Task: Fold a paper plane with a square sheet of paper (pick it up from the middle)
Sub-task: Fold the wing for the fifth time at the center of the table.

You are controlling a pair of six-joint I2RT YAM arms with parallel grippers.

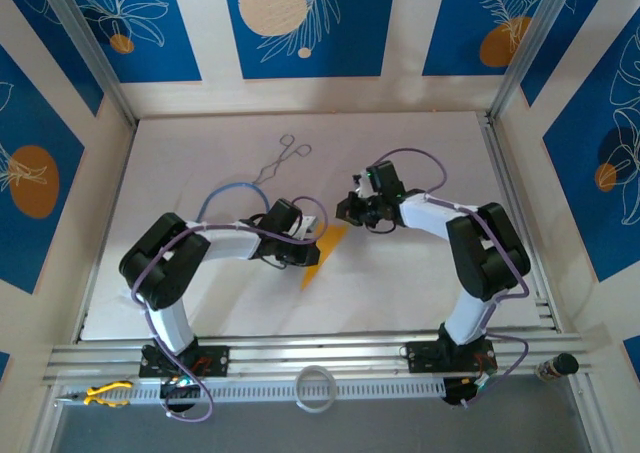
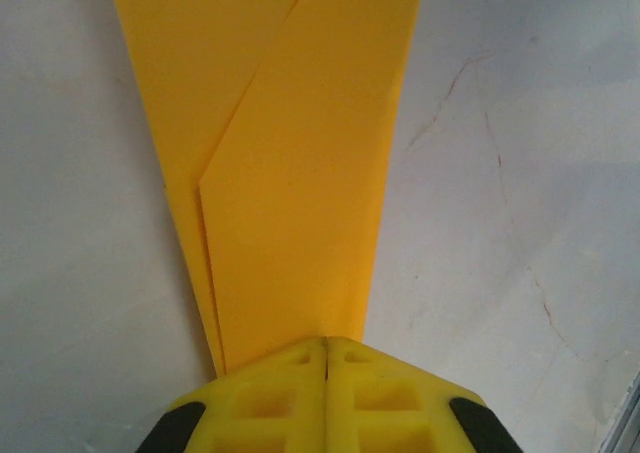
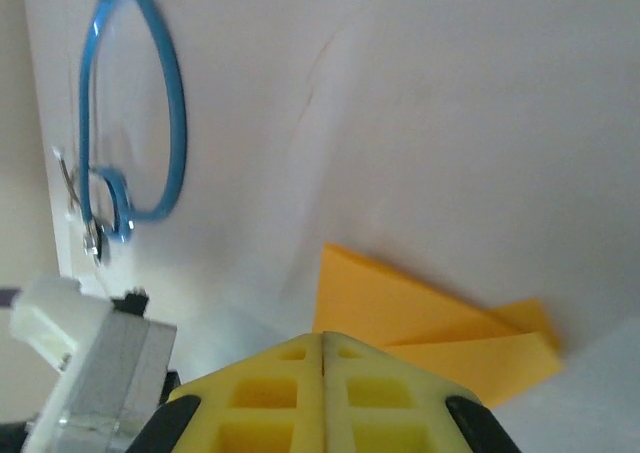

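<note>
The paper plane (image 1: 326,255) lies flat on the white table (image 1: 420,293), about midway between its left and right edges and a little toward the near edge, between the two grippers. It is a long orange-yellow wedge with overlapping folded layers. The left wrist view shows one diagonal flap edge running across it.

It is thin folded paper, so it is probably very light and limp across its width, and stiffer along the creases where the layers stack. It would likely skid on the smooth table if pushed from the side, and a hard or off-centre pinch could dent it or spring a fold open. The middle of its length, over the stacked layers, looks like the safest place to grip.

The left gripper (image 1: 303,245) is clenched, its yellow fingers pressed together. Its tips sit over the middle of the plane's length. The paper does not appear to be between the jaws, and I cannot tell whether the tips press on it.

The right gripper (image 3: 322,353) is also closed and holds nothing. It is just short of the plane's (image 3: 430,323) wide end.
</note>
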